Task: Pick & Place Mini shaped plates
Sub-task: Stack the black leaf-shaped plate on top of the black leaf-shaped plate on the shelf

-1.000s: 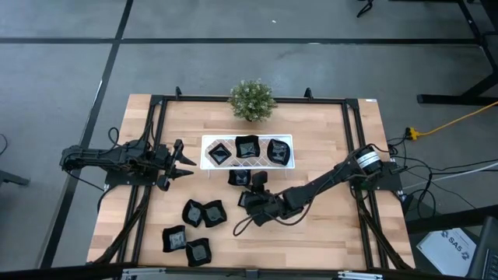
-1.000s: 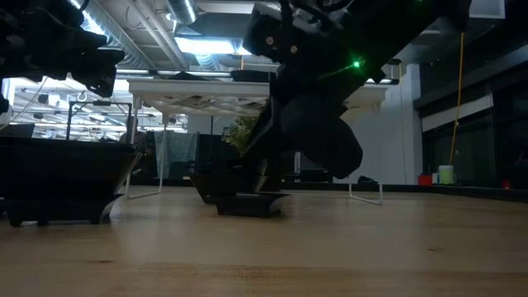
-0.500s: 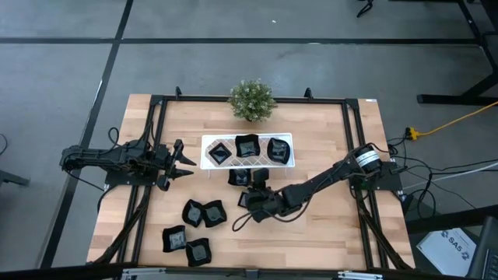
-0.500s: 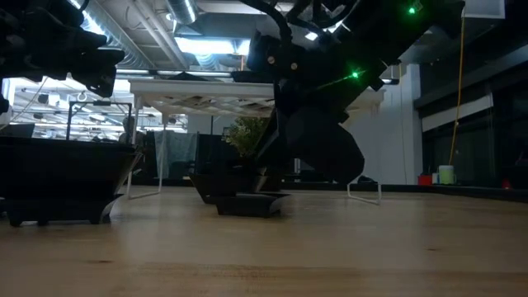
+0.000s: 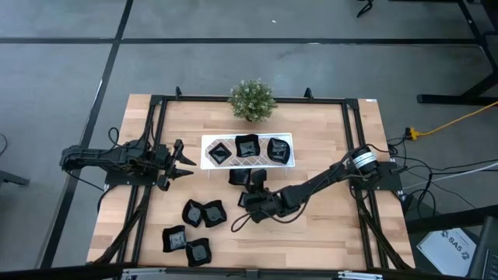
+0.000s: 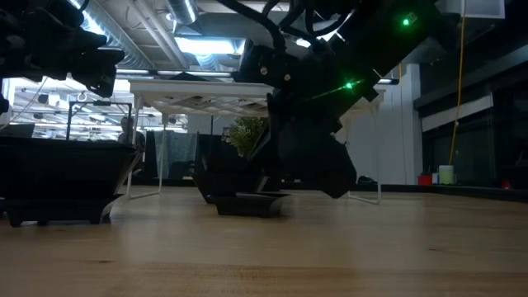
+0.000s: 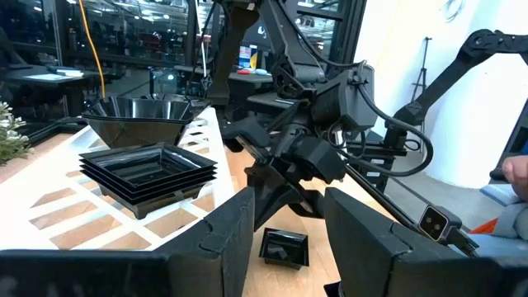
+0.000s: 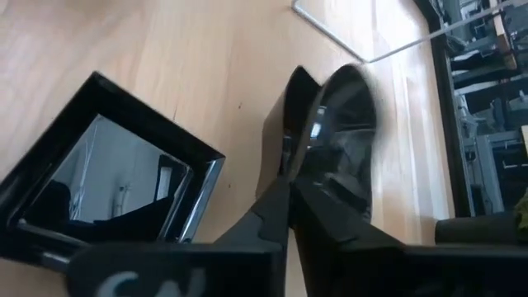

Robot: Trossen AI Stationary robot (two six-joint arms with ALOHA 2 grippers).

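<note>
Black plate [image 8: 330, 124] seemingly in right gripper [image 8: 289, 194]

Table [image 5: 327, 233]: pale wood planks, smooth matt finish, inside a black metal frame [image 5: 354, 140]. Mini shaped plates [image 8: 107, 194]: black, hard, glossy, mirror-like centres. Tray [image 5: 207, 141] beside the plant: white, matt; right gripper [image 8: 285, 198] fingers matt black plastic.

Dark arm [image 6: 309, 124] over small plate [image 6: 252, 202]
</note>
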